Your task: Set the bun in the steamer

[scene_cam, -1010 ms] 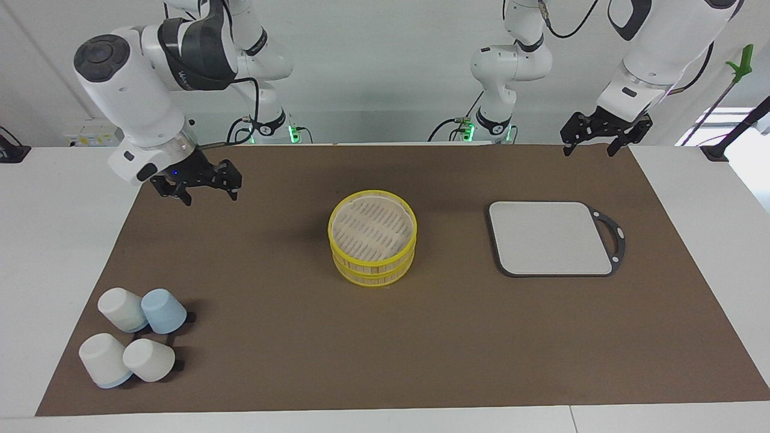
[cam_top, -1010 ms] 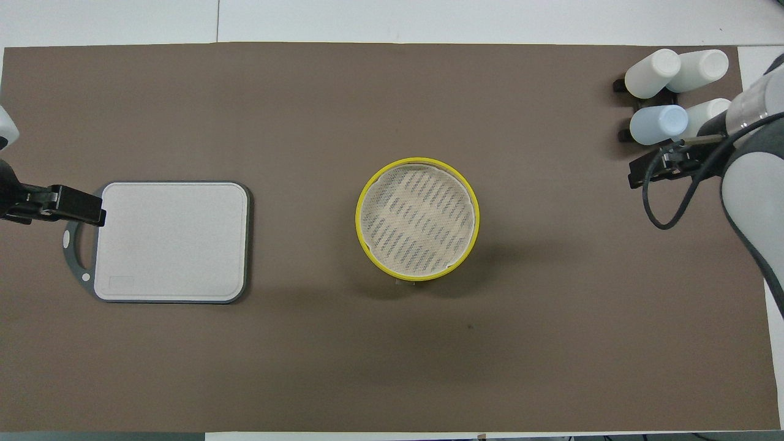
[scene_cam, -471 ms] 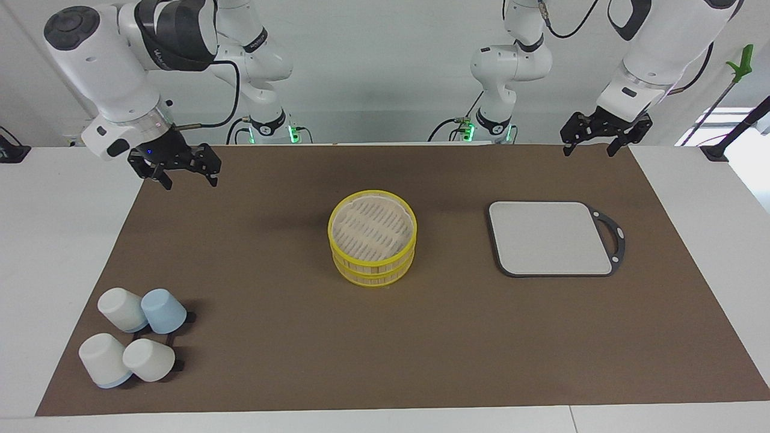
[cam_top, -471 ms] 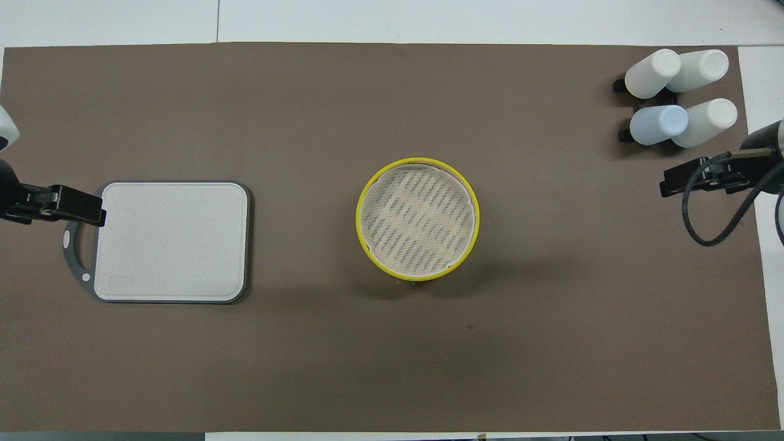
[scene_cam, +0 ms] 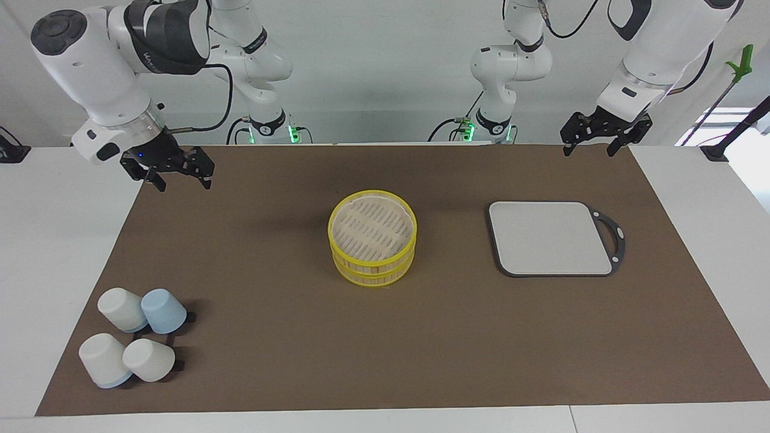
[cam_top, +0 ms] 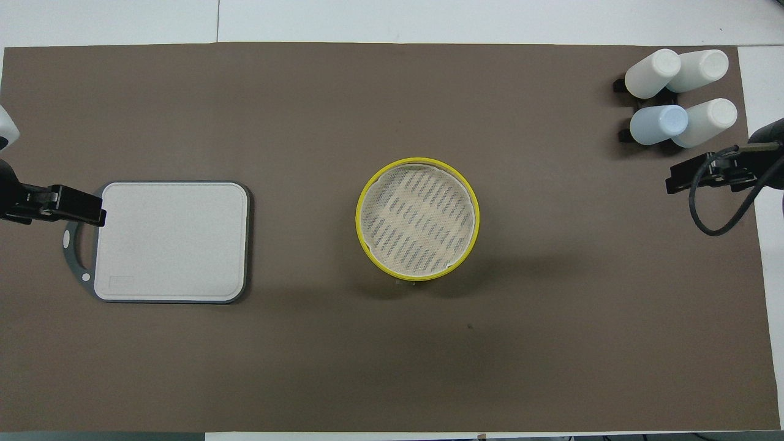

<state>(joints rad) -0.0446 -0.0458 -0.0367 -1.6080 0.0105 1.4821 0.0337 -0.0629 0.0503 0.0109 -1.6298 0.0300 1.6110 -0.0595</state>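
Note:
The steamer [scene_cam: 373,263] stands in the middle of the brown mat, two yellow-rimmed tiers stacked, its slatted top tier bare; it also shows in the overhead view [cam_top: 357,217]. No bun shows in either view. My right gripper [scene_cam: 184,184] hangs open and empty above the mat's corner nearest the right arm's base, and shows in the overhead view [cam_top: 710,174]. My left gripper [scene_cam: 588,150] waits open and empty above the mat's edge near the left arm's base, over the board's handle end in the overhead view [cam_top: 55,205].
A grey rectangular board [scene_cam: 550,237] with a dark handle lies toward the left arm's end. Several white and blue cups [scene_cam: 135,343] stand upside down on a rack, farther from the robots, at the right arm's end.
My right gripper has risen and drawn back toward the right arm's end of the table, away from the steamer. The left arm has not moved.

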